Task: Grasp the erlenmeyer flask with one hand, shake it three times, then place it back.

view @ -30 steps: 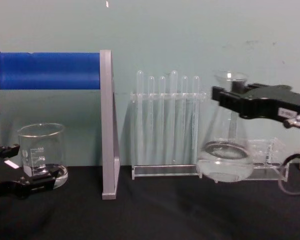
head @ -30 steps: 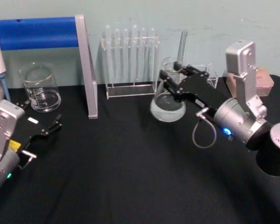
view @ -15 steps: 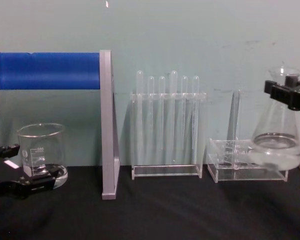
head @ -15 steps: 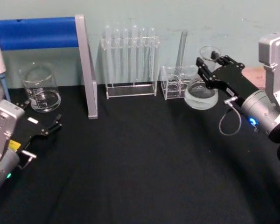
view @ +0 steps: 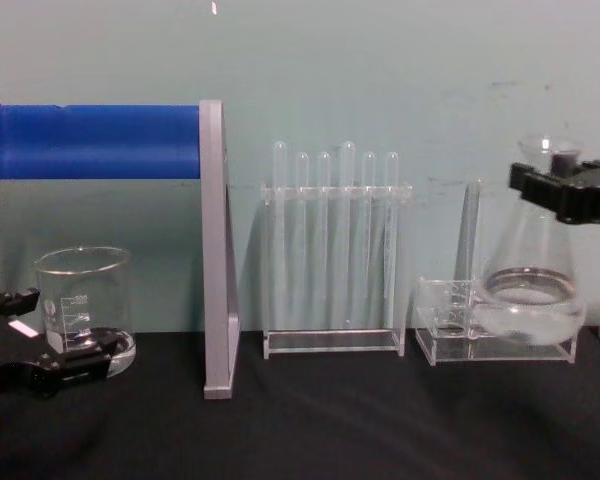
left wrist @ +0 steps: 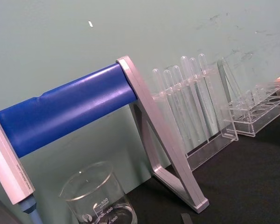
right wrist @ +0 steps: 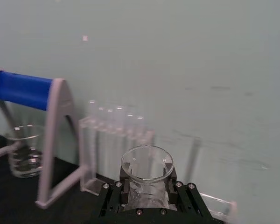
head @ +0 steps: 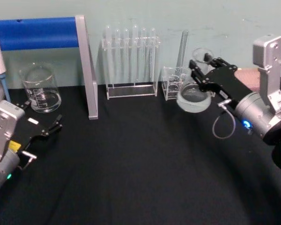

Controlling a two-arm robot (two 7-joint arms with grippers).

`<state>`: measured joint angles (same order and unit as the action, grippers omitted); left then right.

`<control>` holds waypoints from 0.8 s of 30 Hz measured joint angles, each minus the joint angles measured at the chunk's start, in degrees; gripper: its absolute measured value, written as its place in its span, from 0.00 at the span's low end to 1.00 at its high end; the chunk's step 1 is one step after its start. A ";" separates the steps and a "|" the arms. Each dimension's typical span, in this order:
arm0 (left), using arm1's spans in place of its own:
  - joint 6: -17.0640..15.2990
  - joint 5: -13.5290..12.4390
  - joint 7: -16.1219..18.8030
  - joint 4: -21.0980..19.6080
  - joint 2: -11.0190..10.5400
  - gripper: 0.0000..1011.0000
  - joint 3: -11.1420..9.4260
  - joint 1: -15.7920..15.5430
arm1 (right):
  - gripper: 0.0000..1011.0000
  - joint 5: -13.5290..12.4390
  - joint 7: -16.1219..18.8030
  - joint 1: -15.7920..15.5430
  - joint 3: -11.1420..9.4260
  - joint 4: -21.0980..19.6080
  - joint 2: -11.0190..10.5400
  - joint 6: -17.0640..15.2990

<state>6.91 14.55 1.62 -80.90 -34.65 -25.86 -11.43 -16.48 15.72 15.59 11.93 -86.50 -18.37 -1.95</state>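
Two arms flank a black-draped table [head: 131,164] set with glassware against a pale green wall. At the far right the right gripper [head: 202,70] has its two black fingers closed on the narrow neck of the erlenmeyer flask [head: 193,97], just under the flared rim. The right wrist view looks obliquely down into the flask's open mouth between the fingers. The flask hangs close in front of a low clear rack [view: 450,335] that carries one tall tube. Seen from the chest, its round base sits higher than the rack's foot, apparently clear of the cloth, with a shallow pool of clear liquid inside. No lettering on the flask can be read. A looped grey cable [head: 220,129] and a small blue light [head: 246,124] mark the right wrist. At the near left the left gripper [head: 42,115] rests low over the cloth with its fingers spread wide and nothing between them. It bears a plain white tag [head: 33,121] and, farther back, a yellow label [head: 13,146], both illegible. Just beyond it stands a straight-sided beaker [left wrist: 95,193], whose white scale appears to read 500, 400 and 300 in the left wrist view. A grey stand with a blue roller [head: 37,33] rises over the beaker. A clear rack of six upright test tubes [view: 335,250] stands between that stand and the low rack.
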 joint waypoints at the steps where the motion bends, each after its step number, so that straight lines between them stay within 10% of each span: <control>1: 0.00 0.00 0.00 0.00 0.00 0.99 0.00 0.00 | 0.45 0.01 0.58 -0.06 0.51 -0.26 0.21 -0.12; 24: 0.00 0.00 0.00 0.00 0.00 0.99 0.00 0.00 | 0.45 -2.00 9.45 -1.16 12.33 -5.97 0.33 -1.27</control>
<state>6.91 14.55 1.62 -80.90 -34.65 -25.86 -11.43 -18.48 25.17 14.43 24.26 -92.47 -18.05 -3.22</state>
